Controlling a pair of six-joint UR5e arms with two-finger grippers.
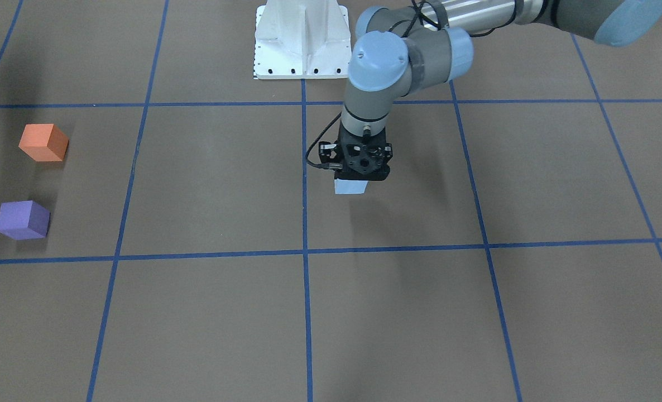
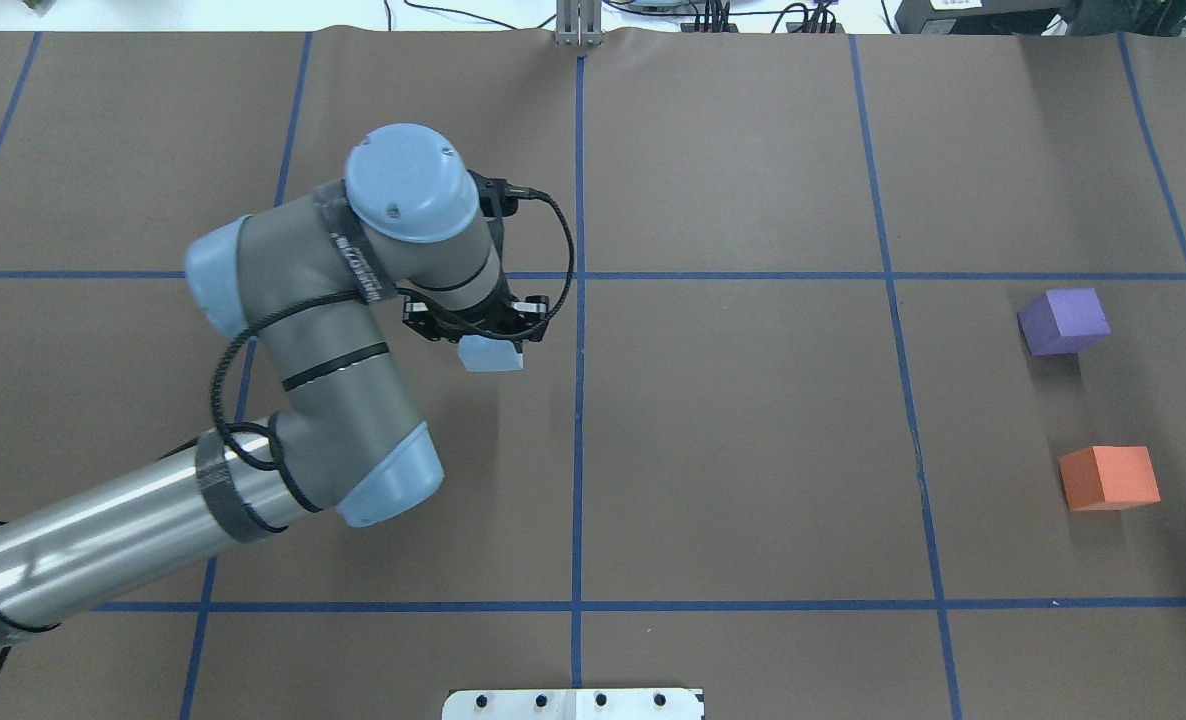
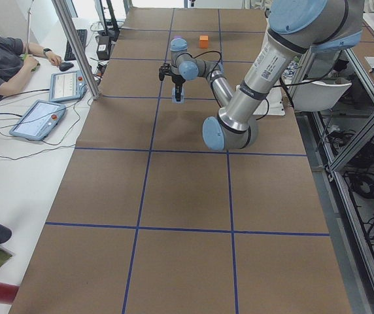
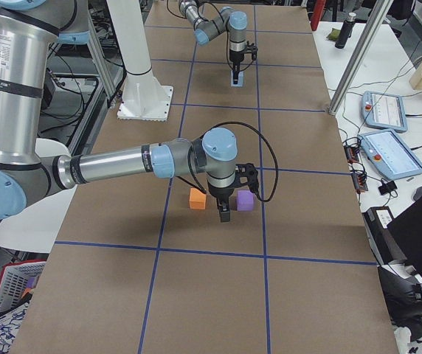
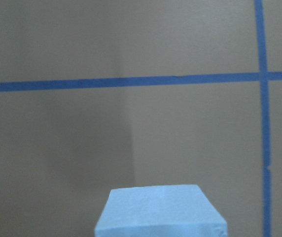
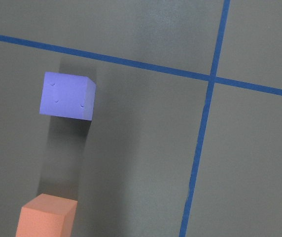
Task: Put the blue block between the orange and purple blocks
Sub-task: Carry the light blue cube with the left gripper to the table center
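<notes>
My left gripper (image 1: 353, 180) is shut on the light blue block (image 1: 349, 188) and holds it near the table's middle; the block also shows in the overhead view (image 2: 491, 354) and the left wrist view (image 5: 158, 212). The orange block (image 2: 1108, 477) and the purple block (image 2: 1063, 321) lie at the far right of the overhead view, with a gap between them. Both show in the right wrist view, the purple block (image 6: 67, 95) above the orange block (image 6: 46, 216). My right gripper (image 4: 224, 214) hangs over the two blocks in the exterior right view only; I cannot tell whether it is open or shut.
The brown table (image 2: 753, 450) carries a grid of blue tape lines (image 2: 579, 400). The robot's white base (image 1: 302, 42) stands at the table's edge. Operators' tablets (image 3: 40, 118) lie on a side bench.
</notes>
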